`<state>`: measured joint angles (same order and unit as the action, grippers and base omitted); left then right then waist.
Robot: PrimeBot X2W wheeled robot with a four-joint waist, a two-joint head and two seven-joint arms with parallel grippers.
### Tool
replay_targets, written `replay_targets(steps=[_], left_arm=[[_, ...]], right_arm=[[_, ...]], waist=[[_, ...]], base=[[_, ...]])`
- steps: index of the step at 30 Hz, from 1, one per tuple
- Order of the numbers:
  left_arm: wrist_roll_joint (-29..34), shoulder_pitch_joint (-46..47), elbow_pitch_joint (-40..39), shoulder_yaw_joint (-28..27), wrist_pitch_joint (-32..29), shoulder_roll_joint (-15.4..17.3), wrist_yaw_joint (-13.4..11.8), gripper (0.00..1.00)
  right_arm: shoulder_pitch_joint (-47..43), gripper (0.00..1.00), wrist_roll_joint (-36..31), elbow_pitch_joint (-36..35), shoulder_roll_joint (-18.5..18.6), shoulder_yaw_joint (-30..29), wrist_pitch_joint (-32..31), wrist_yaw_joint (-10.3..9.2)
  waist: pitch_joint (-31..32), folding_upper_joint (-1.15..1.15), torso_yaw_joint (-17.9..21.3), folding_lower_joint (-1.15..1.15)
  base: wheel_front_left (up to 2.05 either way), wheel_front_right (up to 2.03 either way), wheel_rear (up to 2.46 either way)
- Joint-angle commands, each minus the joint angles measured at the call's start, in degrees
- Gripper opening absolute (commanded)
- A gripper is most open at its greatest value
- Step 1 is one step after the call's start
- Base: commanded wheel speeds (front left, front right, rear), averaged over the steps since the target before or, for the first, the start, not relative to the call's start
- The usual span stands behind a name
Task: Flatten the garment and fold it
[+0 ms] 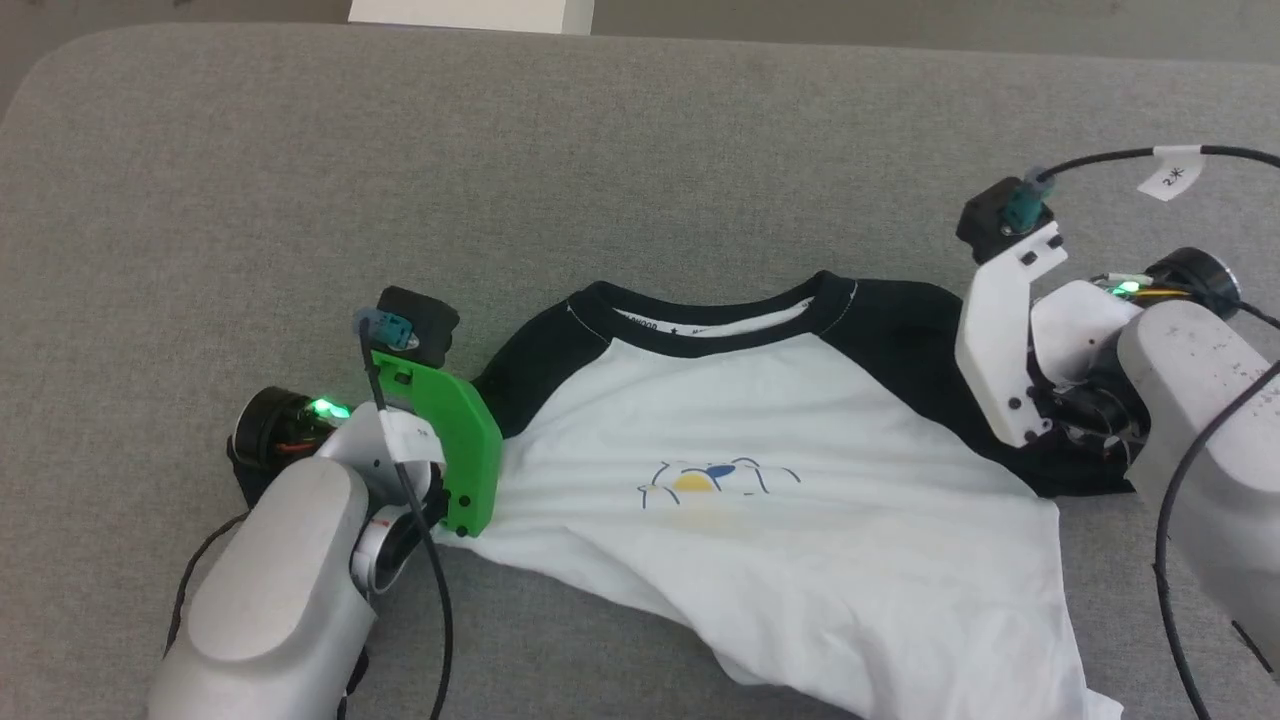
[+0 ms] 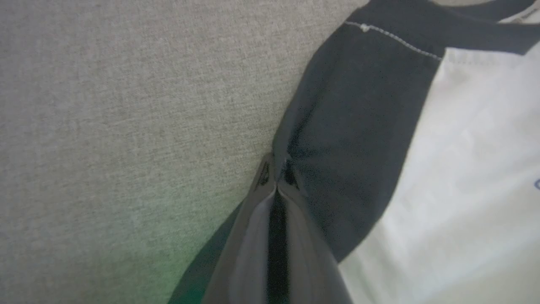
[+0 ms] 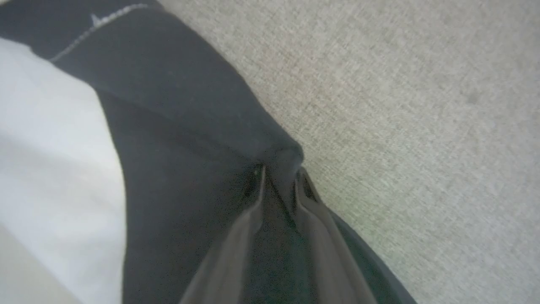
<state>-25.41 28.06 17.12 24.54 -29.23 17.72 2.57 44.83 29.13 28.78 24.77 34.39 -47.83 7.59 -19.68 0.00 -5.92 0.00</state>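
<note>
head view: rumpled garment [image 1: 850, 500], woven surface [image 1: 500, 150]

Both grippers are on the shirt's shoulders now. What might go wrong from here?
1. The left gripper pinches only a thin edge of the garment's black shoulder; it may slip under a pull.
2. The right gripper bites a bunched fold, so it may lift extra layers.
3. The creased lower edge may drag skewed.

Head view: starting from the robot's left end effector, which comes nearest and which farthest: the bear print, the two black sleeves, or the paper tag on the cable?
1. Left black sleeve: pinched by the left end effector itself.
2. Bear print: mid-chest.
3. Right black sleeve: opposite shoulder.
4. Paper tag: far right, on the cable.
</note>
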Motion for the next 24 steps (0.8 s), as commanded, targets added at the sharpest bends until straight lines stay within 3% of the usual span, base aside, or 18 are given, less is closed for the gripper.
replay_targets(steps=[1, 9, 16, 19, 24], left_arm=[[-0.42, 0.19, 1.19, 0.19, -0.18, 0.08, 0.45, 0.00], [-0.39, 3.83, -1.24, -0.23, 1.56, 3.80, 2.71, 0.00], [-8.05, 12.76, -6.47, -4.57, 1.92, 4.74, 4.30, 0.00], [-9.97, 17.78, -7.40, -6.94, 2.22, 4.81, 4.31, 0.00], [-12.21, 27.90, -6.56, -11.70, 3.79, 3.51, 2.13, 0.00]], right_arm=[[-2.18, 0.00, 1.14, 1.23, 0.89, 1.46, -1.41, -0.10], [0.21, 0.00, 4.58, -5.05, 5.02, 2.95, 2.24, -0.10], [8.06, 0.00, 4.10, -11.57, 9.61, 1.53, 5.65, -0.10], [12.61, 0.00, 2.79, -13.11, 10.25, 0.56, 6.41, -0.10], [21.57, 0.00, 0.18, -13.11, 9.68, -1.60, 8.15, -0.10]], waist=[[0.28, 0.00, 0.40, 0.00], [2.86, 0.00, 2.44, 0.00], [3.61, 0.00, 4.73, 0.00], [2.18, 0.00, 5.88, 0.00], [-2.13, 0.00, 7.80, 0.00]], base=[[0.00, 0.00, 0.00], [0.00, 0.00, 0.00], [0.00, 0.00, 0.00], [0.00, 0.00, 0.00], [0.00, 0.00, 0.00]])
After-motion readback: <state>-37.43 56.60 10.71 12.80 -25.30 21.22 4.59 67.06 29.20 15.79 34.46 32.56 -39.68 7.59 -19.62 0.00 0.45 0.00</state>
